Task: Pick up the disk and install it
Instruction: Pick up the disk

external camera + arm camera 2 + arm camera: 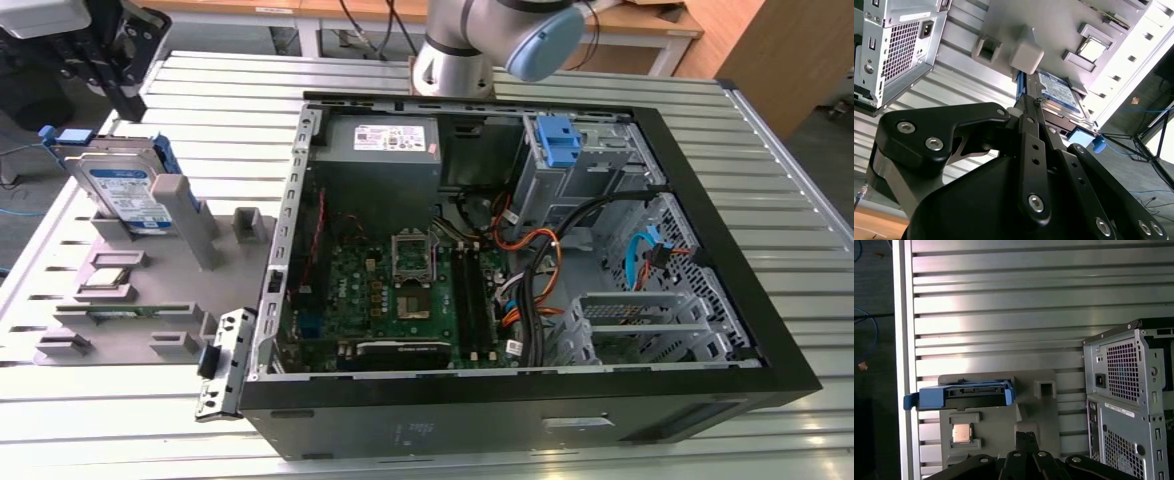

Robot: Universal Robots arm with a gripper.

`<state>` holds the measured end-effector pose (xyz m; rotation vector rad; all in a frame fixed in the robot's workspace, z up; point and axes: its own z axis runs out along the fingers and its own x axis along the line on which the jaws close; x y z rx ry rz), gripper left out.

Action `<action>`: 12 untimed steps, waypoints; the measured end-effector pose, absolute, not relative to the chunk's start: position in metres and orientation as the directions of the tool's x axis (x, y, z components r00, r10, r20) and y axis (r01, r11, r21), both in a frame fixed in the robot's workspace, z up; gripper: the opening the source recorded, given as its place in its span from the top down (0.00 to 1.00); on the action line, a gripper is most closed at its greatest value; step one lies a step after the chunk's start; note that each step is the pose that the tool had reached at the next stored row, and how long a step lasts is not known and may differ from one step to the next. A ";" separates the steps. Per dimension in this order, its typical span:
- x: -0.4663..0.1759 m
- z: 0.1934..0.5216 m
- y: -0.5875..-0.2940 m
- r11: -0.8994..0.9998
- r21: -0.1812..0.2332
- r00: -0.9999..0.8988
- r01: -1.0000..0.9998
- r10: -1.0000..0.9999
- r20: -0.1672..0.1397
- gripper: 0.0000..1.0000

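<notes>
Desk (787, 120): ribbed metal slats; lay flat under everything listed.

Computer case (467, 425): lay on its side with the panel off, presumably so that the bays faced upward for access. Held the board, cables, a grey power supply (380, 150) and a bare blue bracket (558, 140) in a drive bay.

Grey fixture tray (174, 290): sat just beside the case, toward the exterior view's left. Moulded slots kept loose parts in fixed poses.

Gripper (1026, 437): hung over the tray in the first wrist view, near the disk (127, 190) but apart from it. Jaws appeared pressed together with nothing between them, judged by the thin seam at the tips.

Disk: not yet installed. Stood on edge in a tray slot, label outward, blue rails along its sides; likely propped that way so that its flat faces could be pinched from above.

Processor chip (961, 432): rested in a square recess of the tray, just beside the disk's slot.
</notes>
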<state>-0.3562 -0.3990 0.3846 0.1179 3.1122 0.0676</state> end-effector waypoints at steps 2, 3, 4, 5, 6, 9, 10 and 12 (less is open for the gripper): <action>-0.360 0.384 -0.399 0.996 0.044 -0.997 0.075 0.076 -0.025 0.90; -0.361 0.384 -0.399 0.996 0.044 -0.997 0.075 0.076 -0.025 0.90; -0.363 0.384 -0.399 0.996 0.044 -0.997 0.075 0.076 -0.025 0.90; -0.364 0.384 -0.399 0.996 0.044 -0.997 0.075 0.076 -0.025 0.90; -0.365 0.384 -0.399 0.996 0.044 -0.997 0.075 0.076 -0.025 0.90; -0.368 0.383 -0.399 0.996 0.044 -0.997 0.075 0.076 -0.025 0.90; -0.368 0.383 -0.399 0.996 0.044 -0.997 0.075 0.076 -0.025 0.90; -0.371 0.383 -0.399 0.996 0.044 -0.997 0.075 0.076 -0.025 0.90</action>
